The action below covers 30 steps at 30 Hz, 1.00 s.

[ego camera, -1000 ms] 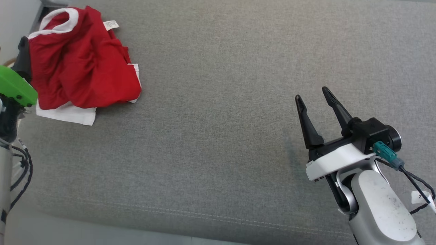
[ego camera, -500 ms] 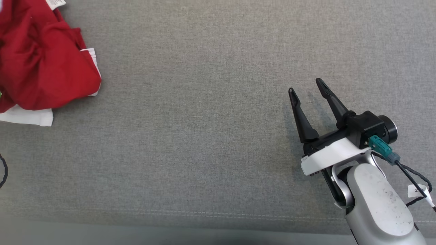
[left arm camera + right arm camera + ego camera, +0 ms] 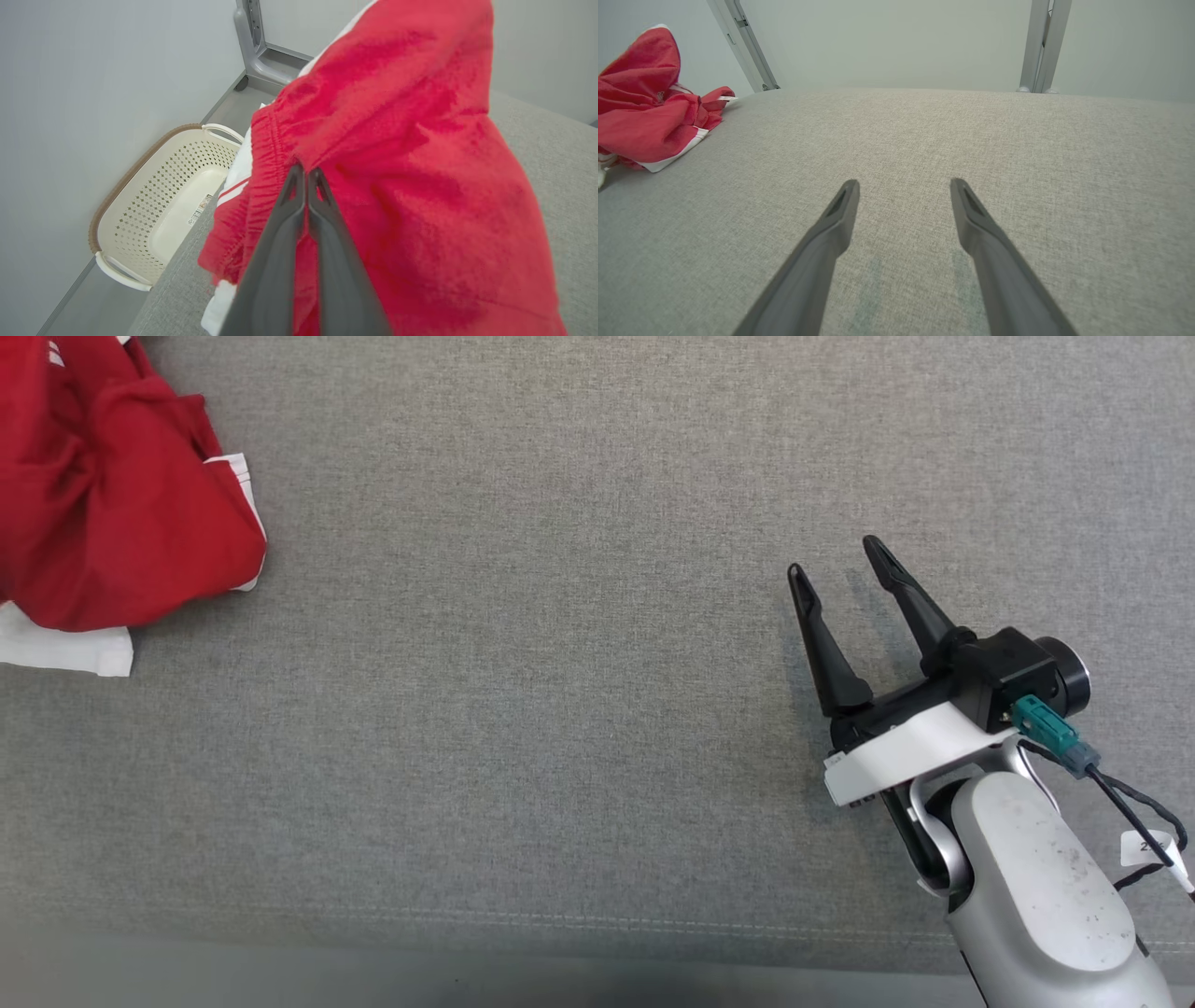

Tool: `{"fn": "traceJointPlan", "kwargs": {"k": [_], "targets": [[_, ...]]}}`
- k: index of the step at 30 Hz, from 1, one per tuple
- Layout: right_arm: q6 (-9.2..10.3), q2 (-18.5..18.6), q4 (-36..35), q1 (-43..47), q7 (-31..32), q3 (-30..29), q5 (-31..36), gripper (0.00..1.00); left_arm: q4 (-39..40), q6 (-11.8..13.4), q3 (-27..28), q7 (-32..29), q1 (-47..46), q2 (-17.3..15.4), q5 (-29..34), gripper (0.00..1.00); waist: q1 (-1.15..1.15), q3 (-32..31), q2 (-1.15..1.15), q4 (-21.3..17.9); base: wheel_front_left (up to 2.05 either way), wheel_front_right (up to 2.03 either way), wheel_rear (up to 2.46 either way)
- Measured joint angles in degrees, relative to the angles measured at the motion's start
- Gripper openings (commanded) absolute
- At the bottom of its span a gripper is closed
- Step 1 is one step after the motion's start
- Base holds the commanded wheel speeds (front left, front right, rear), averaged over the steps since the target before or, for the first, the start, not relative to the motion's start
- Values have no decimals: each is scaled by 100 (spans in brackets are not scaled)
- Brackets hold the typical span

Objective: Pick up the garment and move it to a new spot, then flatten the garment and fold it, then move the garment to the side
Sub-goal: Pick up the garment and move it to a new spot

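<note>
Grey fabric surface [image 3: 579, 709]; crumpled red-and-white garment [image 3: 112, 523] lies on it at far left, near edge.

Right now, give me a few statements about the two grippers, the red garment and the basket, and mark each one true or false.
1. The left gripper is shut on the red garment. True.
2. The right gripper grips the garment too. False: it is open over the bare grey surface, apart from the garment.
3. The garment has white trim. True.
4. The cream basket stands on the grey surface. False: it stands on the floor beside it.
5. The garment lies flat and folded. False: it is bunched up.
</note>
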<state>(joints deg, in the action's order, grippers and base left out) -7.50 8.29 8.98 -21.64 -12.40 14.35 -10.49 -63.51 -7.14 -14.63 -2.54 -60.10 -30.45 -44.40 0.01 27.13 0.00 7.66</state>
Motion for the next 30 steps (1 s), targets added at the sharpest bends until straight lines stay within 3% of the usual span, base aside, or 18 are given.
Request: {"fn": "traceJointPlan", "kwargs": {"k": [7,16,23,30], "targets": [[0,-32,76,21,-58,-163,-30,100,226,20,-220,868,-255,-91,367,0,0,-216,0,73,0,0,0],[0,-199,160,135,-168,-381,-42,100,1213,221,-400,1593,94,154,636,0,0,-721,0,98,0,0,0],[0,-305,192,238,-220,-550,-51,100,2648,499,-744,1619,1031,461,865,0,-1,-1060,0,36,0,0,0],[0,-423,244,355,-241,-633,-120,100,4272,921,-1232,962,2043,638,982,0,-1,-1284,0,-237,0,0,0]]}}
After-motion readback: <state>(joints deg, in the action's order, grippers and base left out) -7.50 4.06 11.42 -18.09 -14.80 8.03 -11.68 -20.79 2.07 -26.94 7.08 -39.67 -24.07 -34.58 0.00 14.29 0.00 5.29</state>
